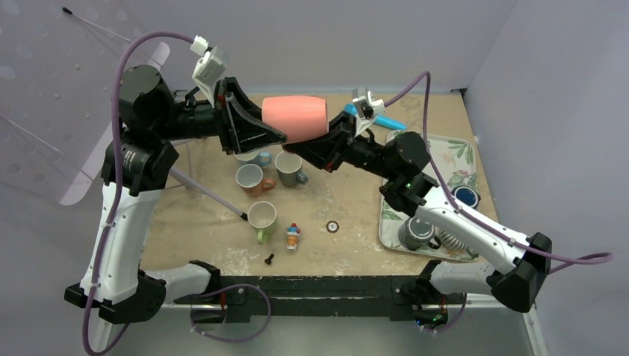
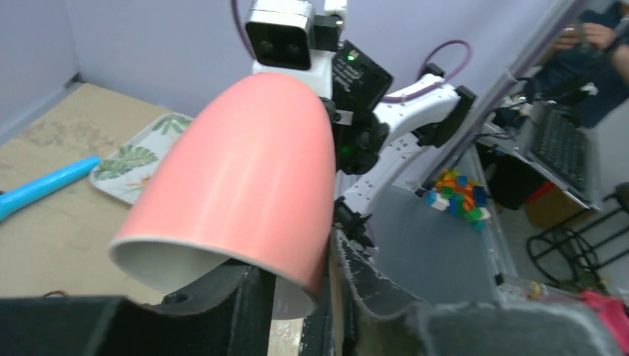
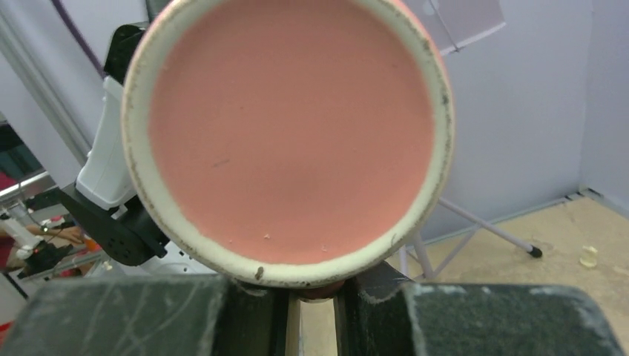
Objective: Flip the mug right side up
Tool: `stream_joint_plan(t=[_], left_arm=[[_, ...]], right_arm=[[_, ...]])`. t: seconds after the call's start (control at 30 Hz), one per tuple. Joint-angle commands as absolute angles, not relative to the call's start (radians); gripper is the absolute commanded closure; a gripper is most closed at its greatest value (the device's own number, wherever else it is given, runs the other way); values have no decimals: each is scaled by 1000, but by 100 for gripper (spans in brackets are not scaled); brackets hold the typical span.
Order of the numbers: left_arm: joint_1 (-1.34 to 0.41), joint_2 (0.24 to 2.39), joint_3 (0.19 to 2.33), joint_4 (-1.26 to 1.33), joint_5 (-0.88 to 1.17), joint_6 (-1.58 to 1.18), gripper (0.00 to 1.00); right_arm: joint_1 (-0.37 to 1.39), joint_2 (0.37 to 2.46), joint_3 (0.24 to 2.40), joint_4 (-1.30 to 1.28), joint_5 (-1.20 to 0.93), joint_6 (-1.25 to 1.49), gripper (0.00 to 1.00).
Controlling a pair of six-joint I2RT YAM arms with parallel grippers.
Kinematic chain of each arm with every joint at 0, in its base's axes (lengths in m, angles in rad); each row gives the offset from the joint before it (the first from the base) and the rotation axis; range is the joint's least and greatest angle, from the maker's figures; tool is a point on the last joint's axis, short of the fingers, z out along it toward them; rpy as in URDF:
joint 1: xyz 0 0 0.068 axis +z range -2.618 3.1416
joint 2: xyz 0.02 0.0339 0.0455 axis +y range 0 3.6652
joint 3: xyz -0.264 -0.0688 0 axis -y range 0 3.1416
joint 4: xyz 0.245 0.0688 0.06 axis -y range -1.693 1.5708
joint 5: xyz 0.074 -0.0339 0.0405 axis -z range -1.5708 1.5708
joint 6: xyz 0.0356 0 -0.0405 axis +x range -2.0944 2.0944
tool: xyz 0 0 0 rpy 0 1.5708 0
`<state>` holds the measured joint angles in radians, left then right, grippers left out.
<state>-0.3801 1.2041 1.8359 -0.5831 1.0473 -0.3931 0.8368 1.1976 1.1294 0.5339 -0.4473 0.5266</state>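
While the glossy salmon-pink ceramic mug [image 1: 295,117] is lying sideways in the air above the table [image 1: 348,200], we are seeing the left gripper [image 2: 303,288] clamping its pale rim wall and the right gripper [image 3: 311,297] pinching a pink part under its round flat base.

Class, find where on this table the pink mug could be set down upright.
Best for the pink mug: bare tabletop between the small disc and the tray. Crowded: the four mugs at centre left, with a figurine nearby.
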Motion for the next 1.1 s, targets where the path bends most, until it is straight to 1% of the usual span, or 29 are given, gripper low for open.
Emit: stream_joint_plan(t=[0.0,0.03,0.1,0.13,0.2,0.23,0.27,0.3,0.33,0.4,0.43,0.5,0.57,0.63,0.73,0.8,0.93,1.0,1.07], left_arm=[[-377,1203,1812,-474,1105,-476,93],[-377,1200,1800,-468,1100,-492,100],[-377,1196,1788,-504,1084,-472,100],[-377,1193,1789,-552,1061,-429,100],[-377,1185,1803,-692,944,-288,100],[-377,1185,1817,-765,866,-212,100],[-377,1185,1826,-836,773,-133,100],[-382,1186,1830,-895,689,-58,100],[-388,1187,1824,-942,610,20,100],[-399,1189,1799,-1023,506,183,100],[-402,1191,1775,-1064,449,236,100],[-415,1205,1733,-1135,361,331,100],[-443,1226,1687,-1189,309,402,100],[-499,1253,1644,-1229,304,442,100],[-658,1309,1592,-1226,209,462,100],[-722,1362,1575,-1198,158,464,100],[-785,1492,1590,-1180,24,493,100],[-811,1552,1592,-1172,4,510,100],[-829,1587,1579,-1161,-33,523,100]], right_arm=[[850,1228,1210,654,-450,527,100],[850,1239,1209,653,-466,521,100],[849,1246,1207,636,-507,506,100],[848,1239,1203,601,-491,483,99],[848,1205,1200,477,-397,413,60],[846,1184,1194,409,-318,383,33],[841,1157,1184,355,-243,354,18],[833,1132,1173,303,-159,328,9],[827,1104,1168,252,-67,302,5],[798,1065,1180,104,161,272,3],[773,1050,1191,45,241,268,2],[673,1040,1206,-81,317,291,2],[533,1037,1194,-159,320,326,3],[412,1046,1170,-201,327,340,3],[271,1078,1139,-237,383,337,3],[159,1112,1123,-247,405,338,3],[-111,1189,1105,-264,353,390,3],[-198,1222,1094,-243,297,428,4],[-248,1252,1091,-237,298,452,4]])
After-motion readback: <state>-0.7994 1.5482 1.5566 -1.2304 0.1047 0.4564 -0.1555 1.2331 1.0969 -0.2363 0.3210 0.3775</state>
